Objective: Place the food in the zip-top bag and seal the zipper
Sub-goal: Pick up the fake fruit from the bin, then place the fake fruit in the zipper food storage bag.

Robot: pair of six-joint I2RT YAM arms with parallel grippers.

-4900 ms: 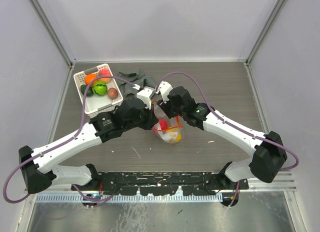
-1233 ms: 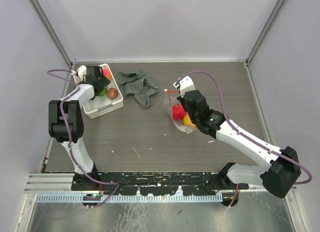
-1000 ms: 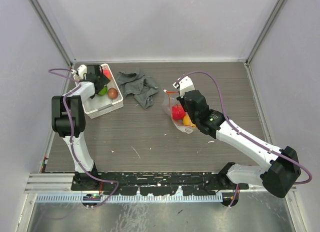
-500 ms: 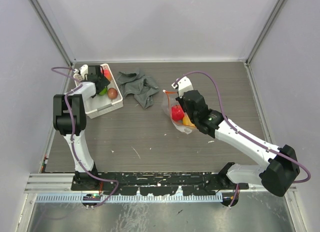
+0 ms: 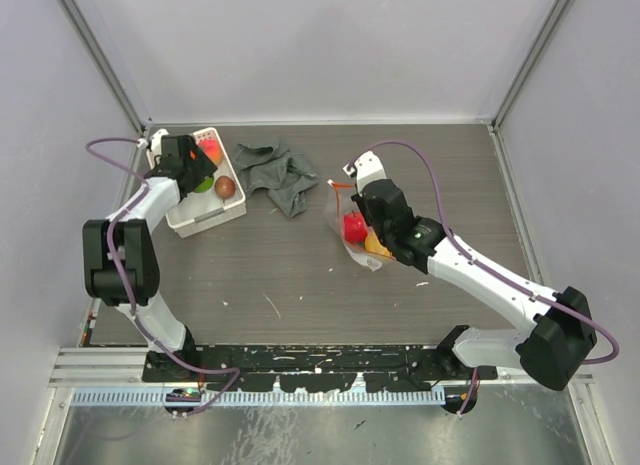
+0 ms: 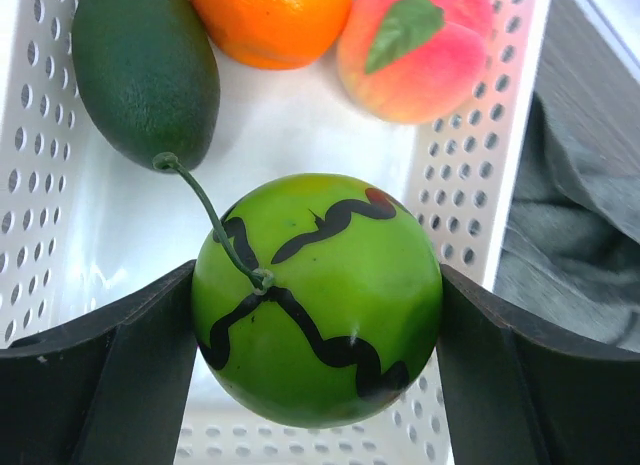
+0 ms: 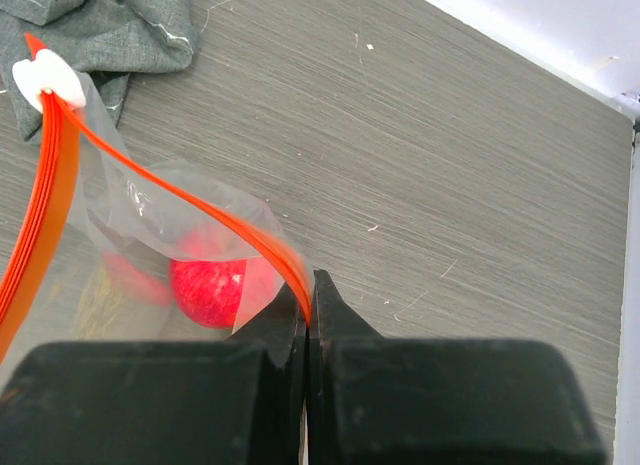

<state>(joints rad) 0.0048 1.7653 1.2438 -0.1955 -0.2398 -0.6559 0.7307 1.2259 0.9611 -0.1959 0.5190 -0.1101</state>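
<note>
Against woodgrain table (image 7: 450, 165), wrinkly clear bag (image 7: 150, 210) shows zipper (image 7: 55, 165) gaping.

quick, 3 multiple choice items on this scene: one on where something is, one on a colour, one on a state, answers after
1. Where is the green striped fruit?
A. inside the zip-top bag
B. between the left gripper's fingers, at the white basket
C. in the right gripper

2. What colour is the zipper?
A. blue
B. green
C. red-orange

3. What is the right gripper's state?
A. shut on the zipper
B. wide open
C. shut on a spoon

Answers: 1 B, the left wrist view shows both fingers against the fruit; 2 C, the strip along the bag's mouth is red-orange; 3 A, its fingers meet on the strip.
</note>
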